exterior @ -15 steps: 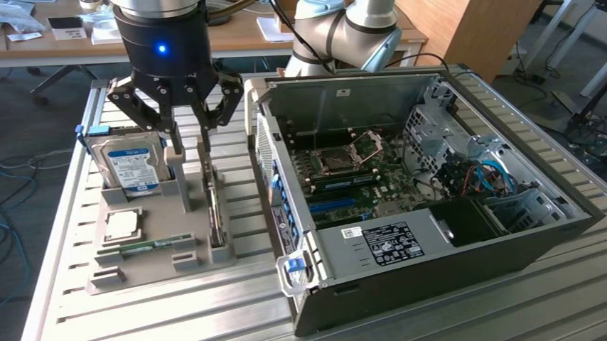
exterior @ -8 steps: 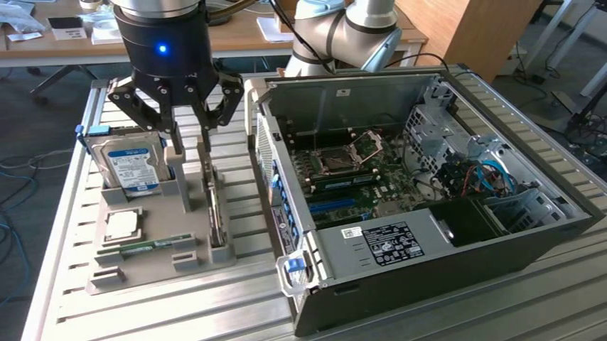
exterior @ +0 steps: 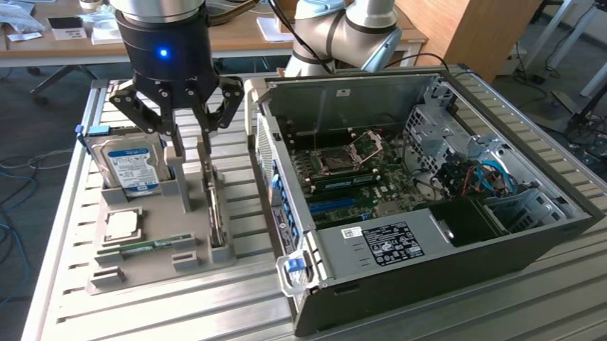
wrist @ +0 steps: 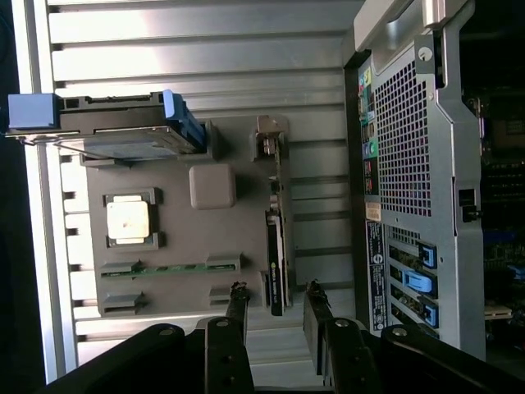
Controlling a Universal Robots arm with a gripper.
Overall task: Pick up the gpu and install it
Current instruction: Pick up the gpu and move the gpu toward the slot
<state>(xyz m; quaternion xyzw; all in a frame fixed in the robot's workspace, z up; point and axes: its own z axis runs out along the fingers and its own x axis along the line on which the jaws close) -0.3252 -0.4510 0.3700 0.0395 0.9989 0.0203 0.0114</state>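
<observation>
Slatted table (exterior: 190, 305), gpu (wrist: 276, 263) on edge, claw (wrist: 276, 291) spread above, gaps beside

"What carries it all?"
"A slatted aluminium table (exterior: 142, 312)."
"And directly on it?"
"A grey parts holder (exterior: 190, 220) at nine o'clock, and an open computer case (exterior: 455, 277) just beside it at three."

Gpu (exterior: 216, 206) on edge in tray (exterior: 142, 268); hard drive (exterior: 133, 167) at exterior view's left, computer case (exterior: 427, 270) at exterior view's right.

Labels on the hard drive (exterior: 133, 170) and the power supply (exterior: 391, 241) carry print too small to read.
</observation>
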